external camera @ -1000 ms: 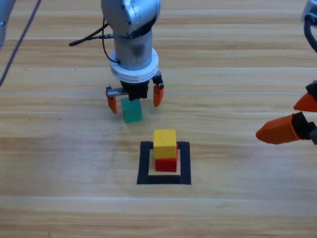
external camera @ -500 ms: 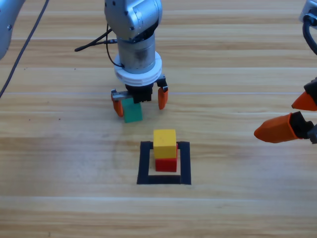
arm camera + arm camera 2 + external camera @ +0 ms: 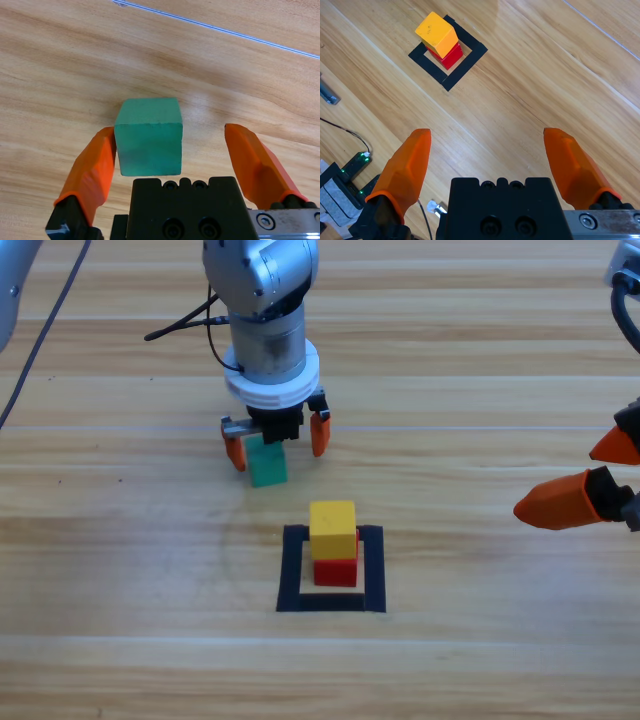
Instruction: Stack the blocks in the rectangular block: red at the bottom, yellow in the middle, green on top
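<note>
The teal-green cube point(image 3: 267, 462) point(image 3: 149, 135) rests on the table between the jaws of my left gripper point(image 3: 277, 443) point(image 3: 175, 157), which is open; the cube sits against the left jaw, with a gap to the right jaw. The yellow cube point(image 3: 333, 529) point(image 3: 436, 30) is stacked on the red cube point(image 3: 336, 571) point(image 3: 448, 54) inside the black tape square point(image 3: 295, 572) point(image 3: 470, 56), in front of the left gripper. My right gripper point(image 3: 590, 480) point(image 3: 495, 160) waits open at the right edge, holding nothing.
A black cable point(image 3: 185, 322) trails behind the left arm. In the right wrist view, cables and a small box with green lights point(image 3: 350, 172) lie at the lower left.
The left gripper has lowered slightly and shifted so the green cube now lies against its left jaw. The stack and the right arm have stayed put.
</note>
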### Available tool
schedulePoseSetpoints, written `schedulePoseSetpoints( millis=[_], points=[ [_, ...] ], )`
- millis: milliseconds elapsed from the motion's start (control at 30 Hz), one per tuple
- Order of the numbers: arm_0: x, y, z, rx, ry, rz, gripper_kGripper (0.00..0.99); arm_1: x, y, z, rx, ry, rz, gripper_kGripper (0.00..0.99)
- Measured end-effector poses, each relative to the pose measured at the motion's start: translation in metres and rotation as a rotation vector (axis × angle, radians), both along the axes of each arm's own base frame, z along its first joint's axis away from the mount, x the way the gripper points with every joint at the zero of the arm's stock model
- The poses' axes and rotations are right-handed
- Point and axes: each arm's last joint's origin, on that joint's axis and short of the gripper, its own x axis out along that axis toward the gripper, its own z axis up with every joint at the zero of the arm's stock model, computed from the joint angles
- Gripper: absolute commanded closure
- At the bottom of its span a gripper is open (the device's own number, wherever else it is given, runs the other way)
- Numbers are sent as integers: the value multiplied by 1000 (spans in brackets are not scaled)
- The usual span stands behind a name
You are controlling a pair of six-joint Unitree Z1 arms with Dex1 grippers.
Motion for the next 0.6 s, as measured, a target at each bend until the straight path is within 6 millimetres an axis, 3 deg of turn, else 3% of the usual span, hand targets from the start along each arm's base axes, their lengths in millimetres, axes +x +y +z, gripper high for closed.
schedulePoseSetpoints(
  millis=[433, 600],
  points=[
    [3, -2, -11, 8, 11, 0, 143, 0, 0, 0, -1, -1, 2, 2],
    [3, -2, -11, 7, 10, -1, 330, 0, 0, 0, -2, -2, 4, 2]
  ],
)
